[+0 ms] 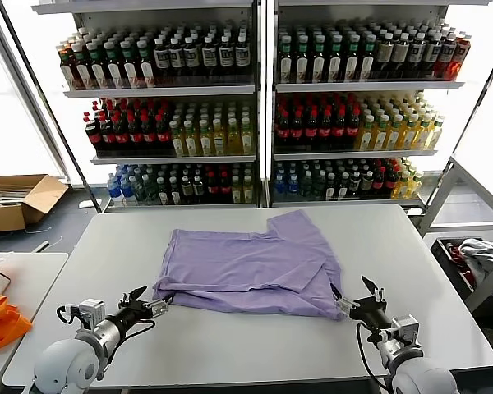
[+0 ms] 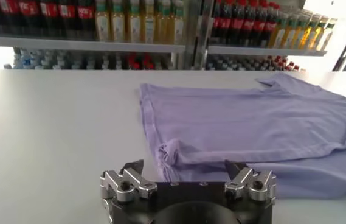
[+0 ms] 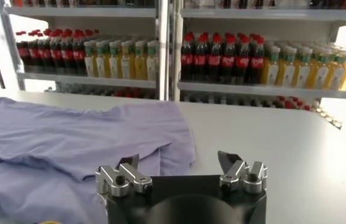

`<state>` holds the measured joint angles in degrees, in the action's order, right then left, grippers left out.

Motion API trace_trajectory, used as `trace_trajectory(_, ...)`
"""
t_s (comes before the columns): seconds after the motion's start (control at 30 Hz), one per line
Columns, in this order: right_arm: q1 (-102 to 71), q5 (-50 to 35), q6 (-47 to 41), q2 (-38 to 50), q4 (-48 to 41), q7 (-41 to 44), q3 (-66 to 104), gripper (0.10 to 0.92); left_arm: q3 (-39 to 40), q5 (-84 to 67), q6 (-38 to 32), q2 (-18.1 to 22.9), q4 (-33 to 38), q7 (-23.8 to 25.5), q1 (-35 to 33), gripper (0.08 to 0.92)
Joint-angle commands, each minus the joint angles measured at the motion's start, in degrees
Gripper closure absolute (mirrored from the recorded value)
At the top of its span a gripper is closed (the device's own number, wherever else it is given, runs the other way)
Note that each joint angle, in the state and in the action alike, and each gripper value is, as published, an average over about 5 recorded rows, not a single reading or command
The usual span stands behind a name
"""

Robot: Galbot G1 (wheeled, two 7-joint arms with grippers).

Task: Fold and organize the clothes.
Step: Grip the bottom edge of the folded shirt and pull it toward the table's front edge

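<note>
The lavender T-shirt lies partly folded on the white table, print hidden, one sleeve sticking out toward the shelves. My left gripper is open and empty at the shirt's near left corner, just short of the bunched hem. My right gripper is open and empty at the shirt's near right corner. The shirt also shows in the left wrist view and in the right wrist view.
Drink shelves stand behind the table. A side table with bright orange fabric is at the left. A cardboard box sits on the floor at the left. A cart with white cloth is at the right.
</note>
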<state>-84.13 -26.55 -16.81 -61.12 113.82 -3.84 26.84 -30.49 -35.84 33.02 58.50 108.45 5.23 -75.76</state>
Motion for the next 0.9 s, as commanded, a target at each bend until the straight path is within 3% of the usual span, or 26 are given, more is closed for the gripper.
trace_trajectory(0.03,-5.7,0.1,-1.7,-2.4,3.7,-1.6,-0.7,0.204,0.3,0.0,0.0,1.1,-3.0,-0.1,0.9,0.177)
trace_trajectory(0.17,-5.3,0.7,-2.2,-3.0,3.8,-2.1,-2.4,0.242,0.3,-0.4,0.0,1.1,-3.7,0.2,1.2,0.177)
trace_trajectory(0.43,-4.3,1.1,-2.0,-3.1,2.3,-2.5,-3.6,0.470,0.4,-1.6,0.0,0.8,-4.8,0.5,1.1,0.189)
trace_trajectory(0.63,-3.1,1.0,-1.8,-3.1,1.6,-2.4,-3.6,0.643,0.4,-2.1,-0.1,0.5,-4.4,0.5,0.9,0.317)
trace_trajectory(0.9,-3.0,-0.1,-2.0,-2.2,0.7,-1.3,-3.1,0.866,1.1,-2.1,-0.1,0.5,-2.4,1.1,-1.2,0.568)
